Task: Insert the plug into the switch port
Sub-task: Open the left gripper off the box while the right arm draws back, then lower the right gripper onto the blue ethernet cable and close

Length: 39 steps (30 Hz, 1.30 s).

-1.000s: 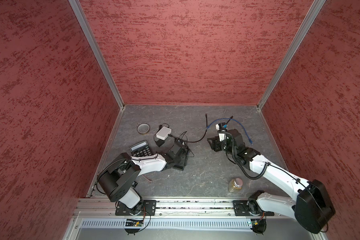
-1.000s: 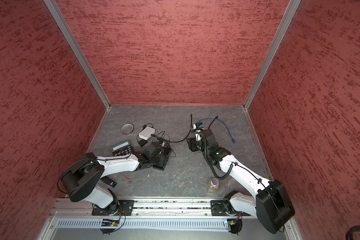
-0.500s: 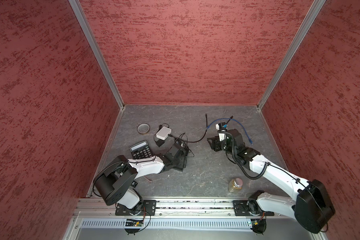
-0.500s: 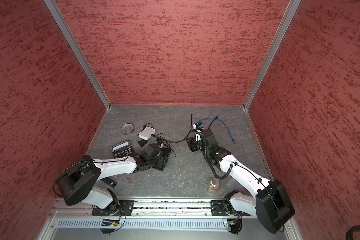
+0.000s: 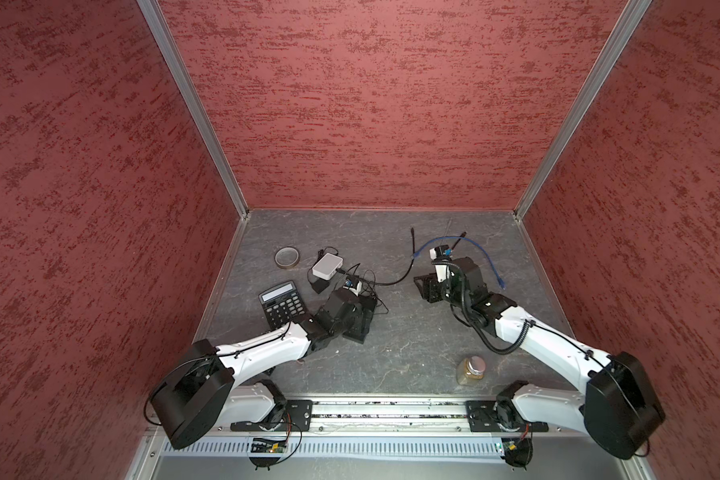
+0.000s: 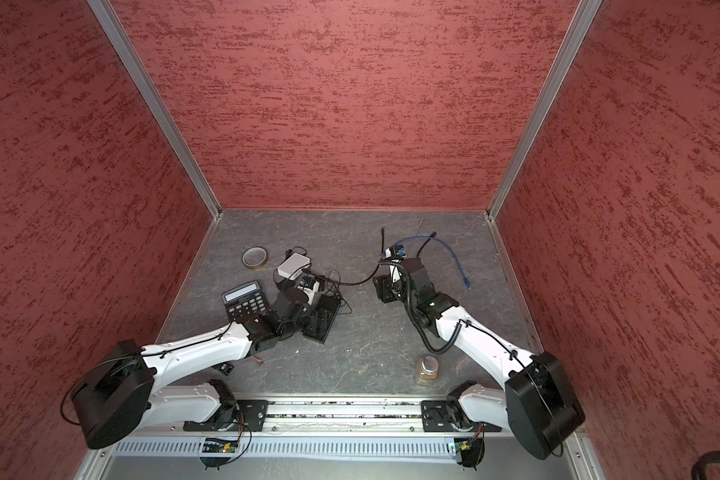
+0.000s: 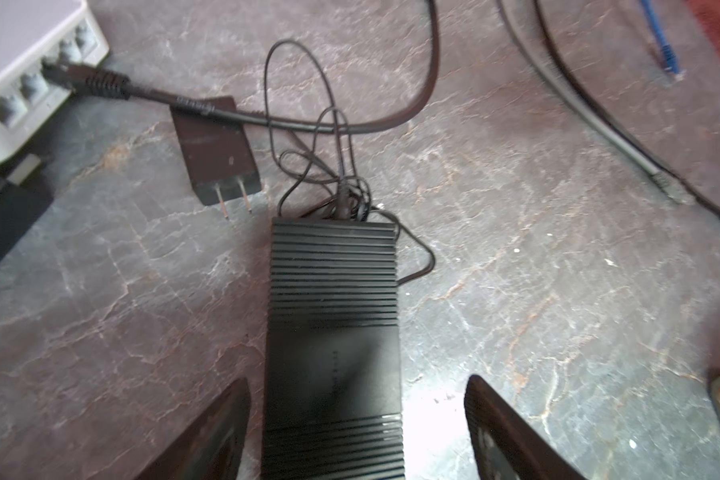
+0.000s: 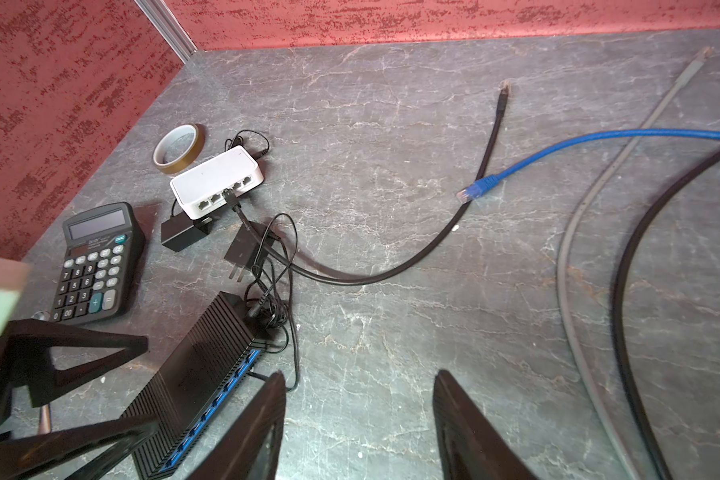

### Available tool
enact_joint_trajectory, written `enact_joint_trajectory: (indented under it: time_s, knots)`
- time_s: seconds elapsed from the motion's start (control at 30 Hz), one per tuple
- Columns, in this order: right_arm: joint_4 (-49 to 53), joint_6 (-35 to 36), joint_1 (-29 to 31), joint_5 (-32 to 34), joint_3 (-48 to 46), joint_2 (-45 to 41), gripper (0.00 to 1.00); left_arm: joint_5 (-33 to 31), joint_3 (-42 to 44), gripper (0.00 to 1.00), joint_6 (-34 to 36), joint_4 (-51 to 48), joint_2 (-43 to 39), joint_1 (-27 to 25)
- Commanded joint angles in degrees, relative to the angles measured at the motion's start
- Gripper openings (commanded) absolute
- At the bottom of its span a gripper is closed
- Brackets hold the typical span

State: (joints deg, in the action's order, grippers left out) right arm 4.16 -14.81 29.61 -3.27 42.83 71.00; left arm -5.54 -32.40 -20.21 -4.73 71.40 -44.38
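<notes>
A long black switch (image 7: 333, 332) with a row of blue ports (image 8: 221, 395) lies on the floor, also visible in a top view (image 5: 361, 326). My left gripper (image 7: 357, 382) is open and straddles it, one finger close to its side and the other well clear. A small white switch (image 8: 215, 174) sits behind it with a black plug (image 7: 84, 81) seated in one port. A loose blue plug (image 8: 472, 192) lies on the floor beside the black cable. My right gripper (image 8: 359, 376) is open over bare floor to the right of the black switch, holding nothing.
A calculator (image 5: 281, 303) and a tape roll (image 5: 287, 257) lie at the left. Two black power adapters (image 8: 242, 249) and thin tangled wires sit between the switches. Grey (image 8: 578, 232), black and blue cables trail at the right. A jar (image 5: 471, 370) stands near the front rail.
The left gripper's jaws have spread wider around the black switch, and the left arm's elbow has swung toward the front rail. The right arm has not moved.
</notes>
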Motion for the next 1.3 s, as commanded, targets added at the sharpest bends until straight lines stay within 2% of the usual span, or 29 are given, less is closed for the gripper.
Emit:
enact_joint_trajectory:
  time_s: [0.0,0.1,0.13,0.17,0.3,0.43,0.63,0.77,0.9,1.07,1.27]
  knots:
    - [0.1,2.6,-0.7,1.7,3.5,0.7,0.58,-0.1,1.4,0.82,3.5,4.9,-2.7,-1.4]
    - [1.4,4.2,-1.3,2.3,5.7,2.1,0.58,0.0,2.6,0.82,6.2,9.2,-5.1,-4.2]
    - [2.3,4.5,-1.6,2.8,6.8,2.7,0.58,-0.8,2.7,0.87,6.8,10.2,-5.8,-5.5]
    - [3.4,4.6,-2.1,3.2,8.0,3.4,0.58,-1.3,2.6,1.0,6.8,10.7,-6.5,-6.5]
    - [7.6,5.4,-4.0,2.6,12.7,6.9,0.58,-2.2,1.0,1.0,5.6,9.2,-7.8,-7.2]
    - [12.2,6.9,-6.0,3.2,17.5,11.2,0.58,-5.8,-0.4,1.0,1.9,7.0,-8.3,-7.3]
    - [15.9,10.1,-8.8,3.0,23.4,18.3,0.57,-11.0,4.7,1.0,-3.6,13.3,-9.9,-7.1]
    - [17.4,13.2,-9.6,3.3,27.4,22.8,0.56,-13.3,3.8,1.0,-4.0,6.9,-11.6,-7.1]
    - [19.2,13.9,-10.7,5.6,30.9,27.8,0.56,-13.6,5.3,1.0,-3.8,5.8,-14.3,-7.2]
    - [19.9,11.9,-13.4,10.8,31.5,30.1,0.55,-13.2,7.1,1.0,-3.9,5.6,-17.0,-7.1]
    - [20.2,10.3,-21.4,8.9,28.7,28.1,0.55,-13.4,8.5,1.0,-4.3,6.7,-16.7,-7.2]
